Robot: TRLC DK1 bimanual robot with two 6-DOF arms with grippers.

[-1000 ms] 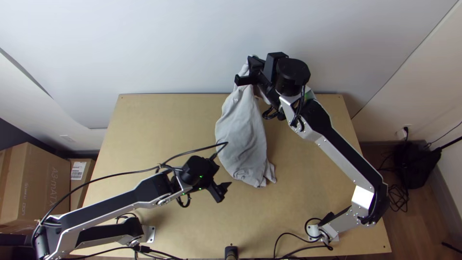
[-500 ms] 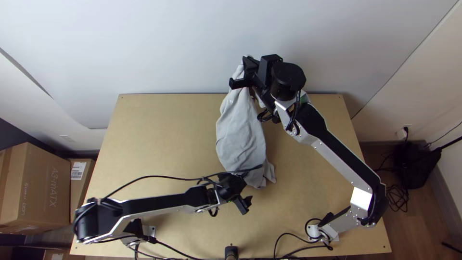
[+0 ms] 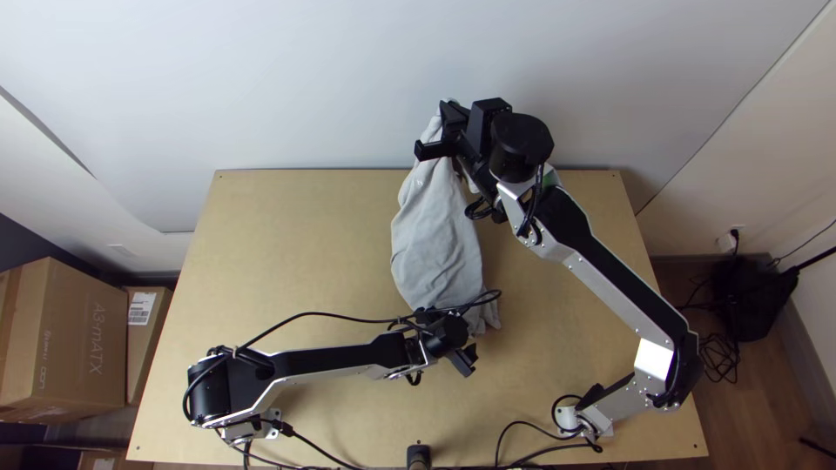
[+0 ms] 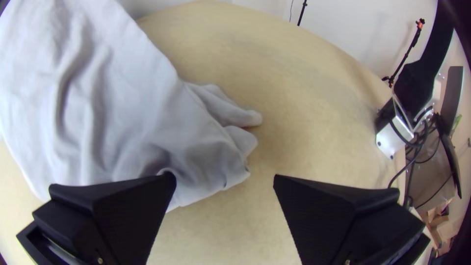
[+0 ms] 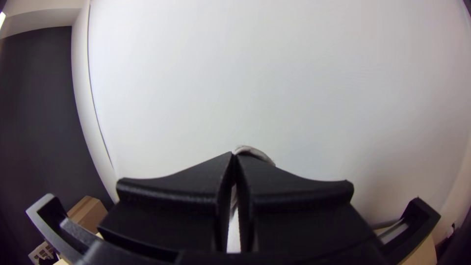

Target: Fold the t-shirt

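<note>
I see cardbd boxes (image 3: 83, 339) on my L, tangled cables (image 3: 721, 355) on flr (image 3: 771, 383) & plug (image 3: 727, 243) at wall (image 3: 758, 165), R.

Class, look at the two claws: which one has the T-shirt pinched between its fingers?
The right claw: its fingers are closed on one end of the T-shirt. The left claw, near the cloth's other end, stands open and grips nothing.
</note>
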